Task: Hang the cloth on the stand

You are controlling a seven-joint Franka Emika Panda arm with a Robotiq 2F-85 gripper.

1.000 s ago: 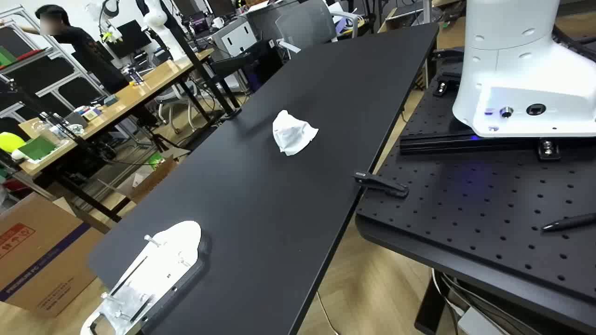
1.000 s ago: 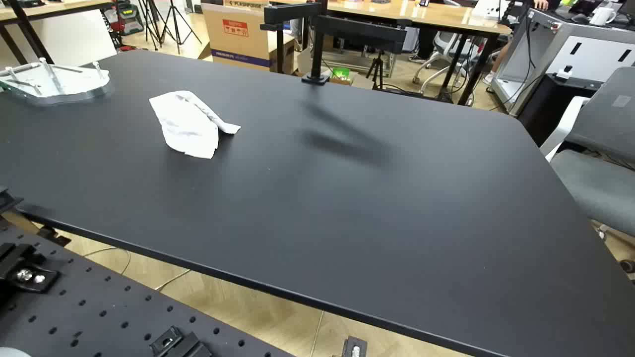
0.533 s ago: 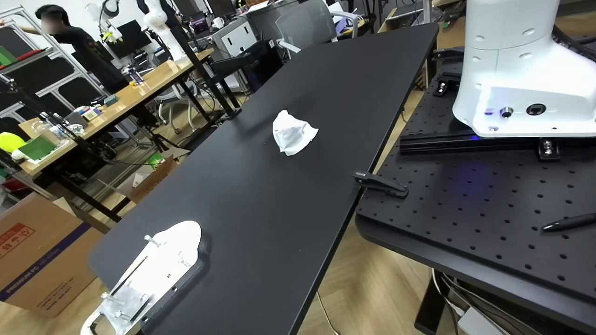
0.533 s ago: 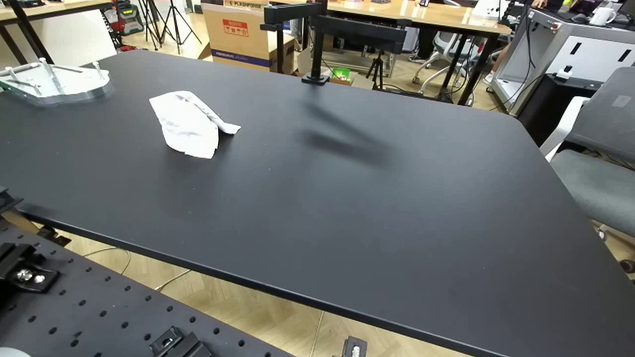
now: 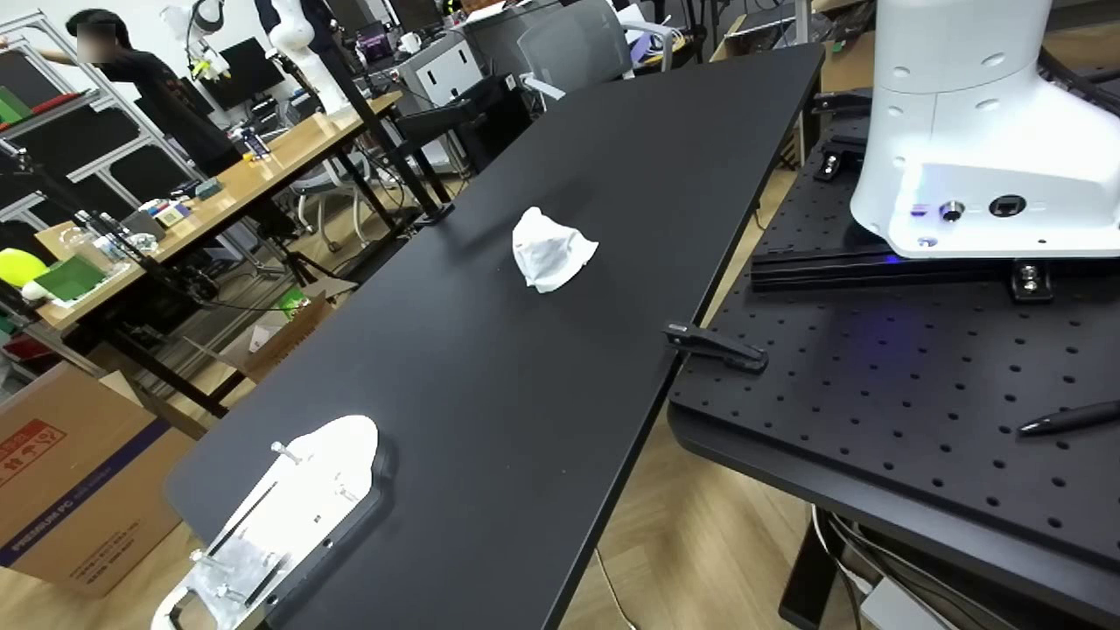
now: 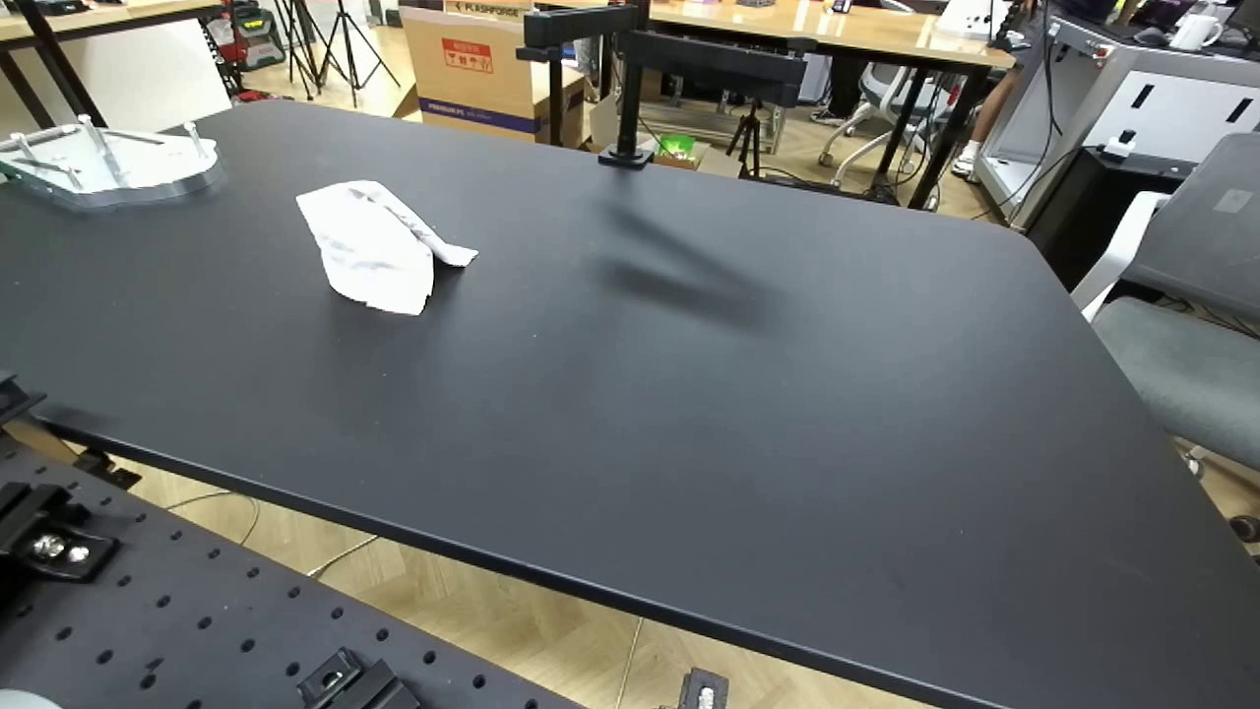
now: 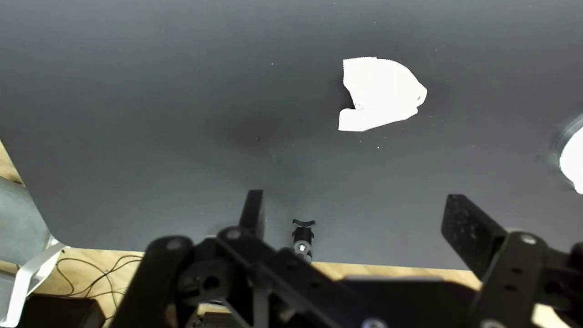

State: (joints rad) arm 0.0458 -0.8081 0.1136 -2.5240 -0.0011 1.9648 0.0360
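Note:
A crumpled white cloth (image 5: 549, 252) lies on the black table and shows in an exterior view (image 6: 372, 254). In the wrist view the cloth (image 7: 381, 91) lies beyond my fingertips, apart from them. A low white stand (image 5: 297, 490) with several pegs sticking up sits near the table's end; it also shows in an exterior view (image 6: 113, 162). In the wrist view only part of the stand (image 7: 575, 159) shows at the right edge. My gripper (image 7: 355, 197) is open, its fingers wide apart with nothing between them. The gripper is out of both exterior views.
The robot's white base (image 5: 980, 157) stands on a perforated black bench (image 5: 892, 394) beside the table (image 5: 490, 394). A black clamp (image 5: 716, 346) sits at the table's edge. A black post (image 6: 630, 108) rises at the far edge. A grey chair (image 6: 1196, 286) stands at one end.
Nothing on the table has moved in the exterior views. Only a person in the background has shifted slightly.

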